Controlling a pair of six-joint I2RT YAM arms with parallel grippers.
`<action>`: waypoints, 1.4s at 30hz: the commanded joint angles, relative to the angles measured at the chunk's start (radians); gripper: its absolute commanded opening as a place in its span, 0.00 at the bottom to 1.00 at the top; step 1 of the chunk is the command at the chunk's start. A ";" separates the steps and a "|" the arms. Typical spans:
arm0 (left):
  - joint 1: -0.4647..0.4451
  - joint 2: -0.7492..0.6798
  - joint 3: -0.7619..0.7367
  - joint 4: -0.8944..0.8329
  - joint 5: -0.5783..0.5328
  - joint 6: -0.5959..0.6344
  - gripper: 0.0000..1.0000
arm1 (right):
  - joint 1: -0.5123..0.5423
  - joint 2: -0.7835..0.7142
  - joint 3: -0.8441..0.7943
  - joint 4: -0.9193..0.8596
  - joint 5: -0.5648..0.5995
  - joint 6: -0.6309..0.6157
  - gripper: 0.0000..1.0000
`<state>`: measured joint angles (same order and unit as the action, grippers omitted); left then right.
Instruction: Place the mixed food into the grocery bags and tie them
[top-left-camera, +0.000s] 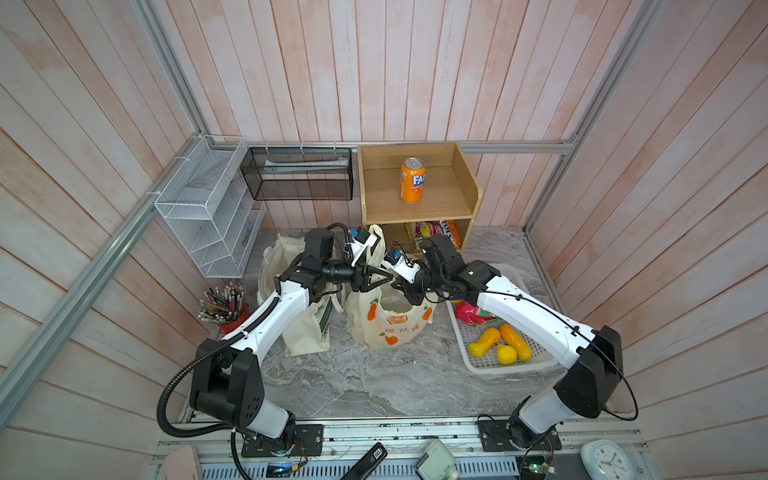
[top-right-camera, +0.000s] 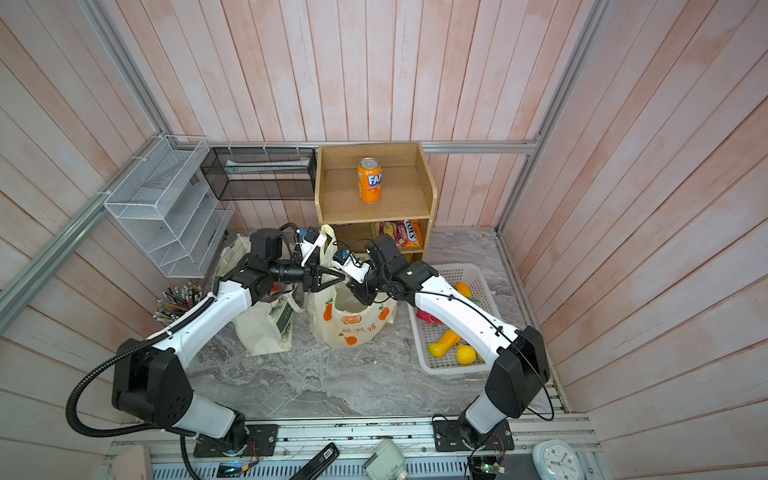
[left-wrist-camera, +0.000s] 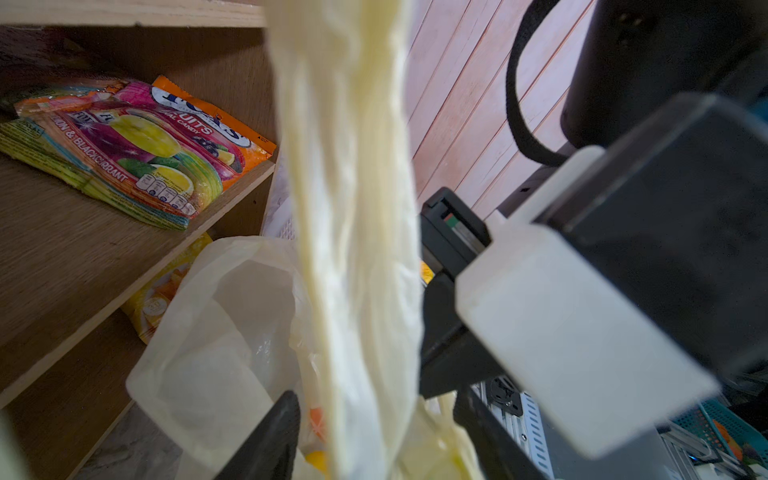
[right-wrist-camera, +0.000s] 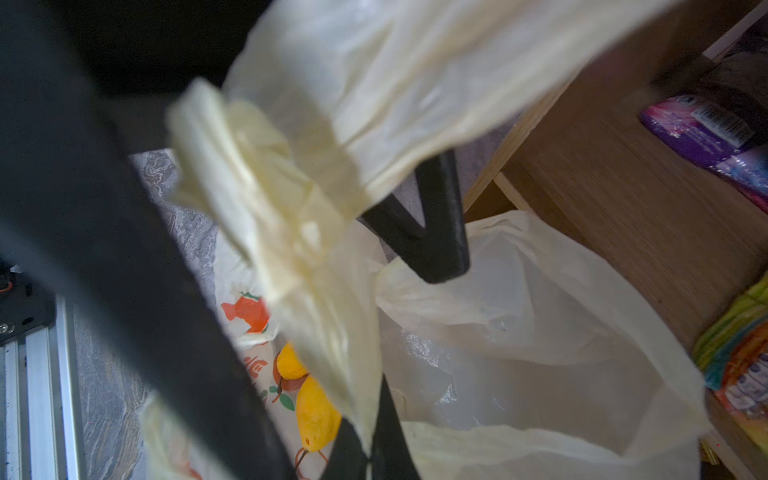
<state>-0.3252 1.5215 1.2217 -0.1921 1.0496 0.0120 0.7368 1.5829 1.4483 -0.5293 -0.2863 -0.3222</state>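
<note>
Both top views: carrier bag (top-left-camera: 388, 328) mid-frame on desk (top-left-camera: 353, 386); judged thin, limp, light | Left wrist: left gripper (left-wrist-camera: 374, 440) jaws apart astride bunched handle (left-wrist-camera: 353, 208), frame centre | Right wrist: right gripper (right-wrist-camera: 368, 455) jaws clamped on a handle, bottom centre; film likely slippery, best taken by the bunched handles.

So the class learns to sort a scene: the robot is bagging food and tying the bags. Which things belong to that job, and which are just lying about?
Job: plastic carrier bag, cloth tote, toy fruits in the white basket, right gripper pinching the bag's handle, left gripper open beside it.
Lying about: Fanta can, candy packets, pencil pot, wire racks, clock.
</note>
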 joint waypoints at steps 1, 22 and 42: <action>0.008 -0.008 -0.004 0.031 0.015 -0.003 0.51 | 0.007 0.018 0.032 -0.021 -0.008 -0.011 0.00; 0.008 -0.014 -0.033 0.035 0.047 -0.006 0.51 | -0.002 -0.001 0.050 0.005 0.009 0.002 0.00; 0.009 -0.029 -0.033 0.087 0.027 -0.038 0.52 | 0.006 0.017 0.056 -0.023 -0.004 -0.007 0.00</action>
<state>-0.3206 1.5215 1.1931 -0.1341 1.0756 -0.0231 0.7383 1.5898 1.4864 -0.5285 -0.2710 -0.3218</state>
